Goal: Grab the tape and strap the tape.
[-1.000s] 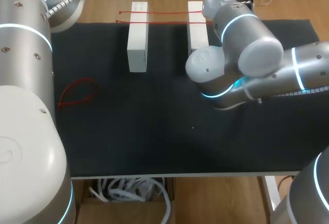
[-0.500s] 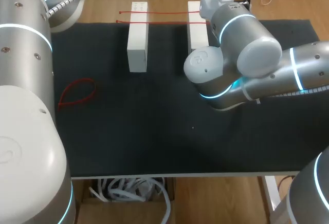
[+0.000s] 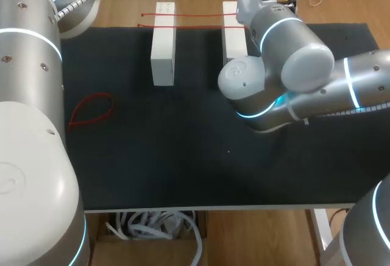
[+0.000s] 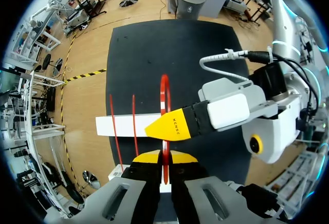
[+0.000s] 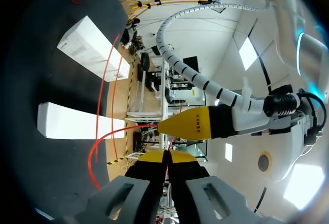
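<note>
Left pincer (image 4: 164,156) clamps the red tape (image 4: 164,76), its loop standing just ahead over a white block (image 4: 123,125); right pincer (image 5: 164,155) grips the same tape, close beside the left one.

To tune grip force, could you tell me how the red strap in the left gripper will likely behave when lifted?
The red strap seems springy rather than limp: it stands up from the left gripper in a narrow loop without sagging. It looks thin, so it is probably very light and apt to twist or slip in the grasp.
</note>
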Available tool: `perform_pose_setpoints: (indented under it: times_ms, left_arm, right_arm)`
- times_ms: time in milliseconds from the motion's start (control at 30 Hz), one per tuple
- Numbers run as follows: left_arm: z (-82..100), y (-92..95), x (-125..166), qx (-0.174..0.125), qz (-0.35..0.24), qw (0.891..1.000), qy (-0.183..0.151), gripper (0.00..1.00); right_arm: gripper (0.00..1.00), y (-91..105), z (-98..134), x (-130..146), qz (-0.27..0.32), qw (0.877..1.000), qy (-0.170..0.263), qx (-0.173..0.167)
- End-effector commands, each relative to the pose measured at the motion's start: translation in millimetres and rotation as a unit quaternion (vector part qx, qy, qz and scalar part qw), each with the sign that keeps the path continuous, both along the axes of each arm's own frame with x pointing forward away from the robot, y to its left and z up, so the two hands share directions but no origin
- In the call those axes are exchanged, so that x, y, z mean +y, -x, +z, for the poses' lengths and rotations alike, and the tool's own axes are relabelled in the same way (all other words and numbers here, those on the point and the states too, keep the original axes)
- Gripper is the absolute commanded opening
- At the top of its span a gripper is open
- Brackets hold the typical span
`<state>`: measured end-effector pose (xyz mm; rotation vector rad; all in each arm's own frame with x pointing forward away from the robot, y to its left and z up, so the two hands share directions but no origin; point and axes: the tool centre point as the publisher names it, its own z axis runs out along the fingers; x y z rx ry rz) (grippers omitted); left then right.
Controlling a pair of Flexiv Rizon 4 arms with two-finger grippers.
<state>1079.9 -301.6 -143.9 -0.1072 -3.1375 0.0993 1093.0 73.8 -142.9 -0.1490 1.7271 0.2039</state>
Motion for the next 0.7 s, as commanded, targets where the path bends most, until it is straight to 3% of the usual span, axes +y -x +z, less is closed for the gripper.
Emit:
perform_pose_setpoints:
  times_ms: [33,700]
  left_arm:
    - [0.7,-0.6,0.1,0.001,0.000,1.000,-0.001,0.00]
    - [0.7,-0.6,0.1,0.001,0.000,1.000,-0.001,0.00]
  right_arm:
    - [0.00,0.6,0.8,-2.1,0.001,1.000,0.002,0.006]
    - [0.00,-0.9,-4.7,-9.9,-0.001,1.000,0.001,0.015]
